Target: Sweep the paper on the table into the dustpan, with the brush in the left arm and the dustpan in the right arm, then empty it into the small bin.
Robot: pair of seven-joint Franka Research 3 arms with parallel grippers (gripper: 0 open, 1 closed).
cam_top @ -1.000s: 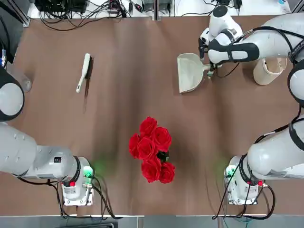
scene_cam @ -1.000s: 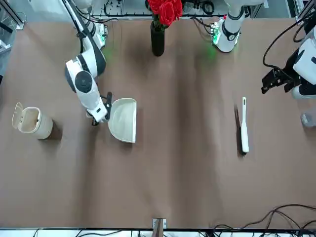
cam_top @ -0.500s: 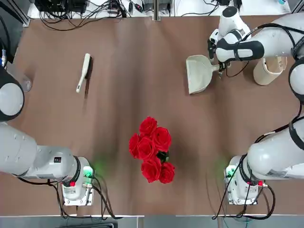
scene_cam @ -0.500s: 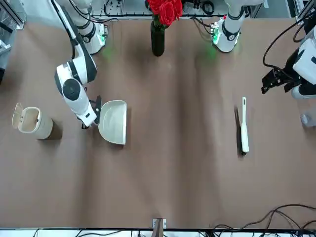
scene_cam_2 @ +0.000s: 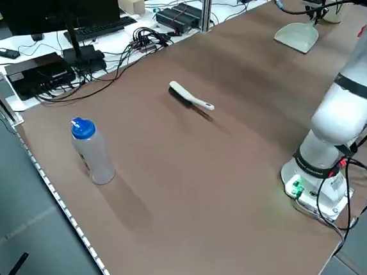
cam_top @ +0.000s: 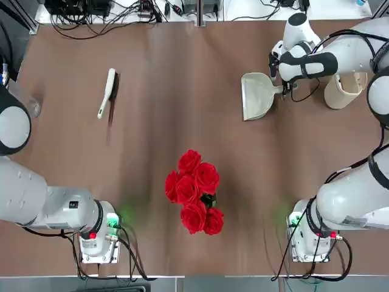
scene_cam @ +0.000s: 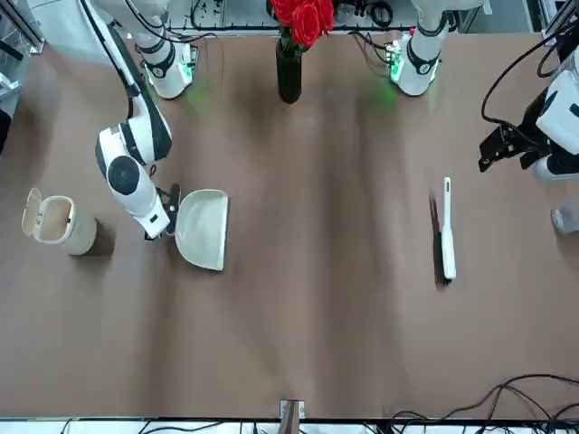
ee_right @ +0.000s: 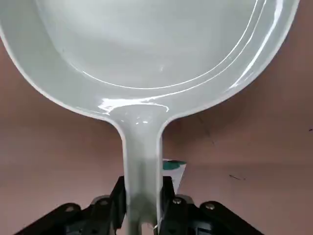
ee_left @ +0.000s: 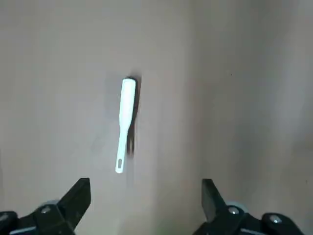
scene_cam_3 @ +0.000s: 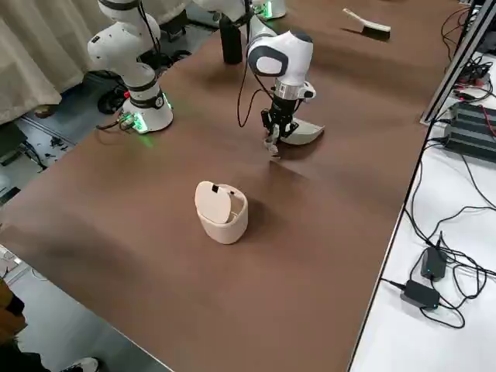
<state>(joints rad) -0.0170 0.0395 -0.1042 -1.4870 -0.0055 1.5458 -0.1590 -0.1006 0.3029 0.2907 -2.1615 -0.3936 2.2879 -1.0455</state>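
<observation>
Dustpan slightly nearer small bin.

The left arm's gripper lay outside the top view, its forearm cut off by that picture's left edge. In the right wrist view the dustpan ran past the upper edge, so its mouth was cut off, and the fingers covered part of its handle. The bottle by the tabletop's left edge was partly hidden behind the left arm in the top view. The specks on the tabletop were too small to identify.
</observation>
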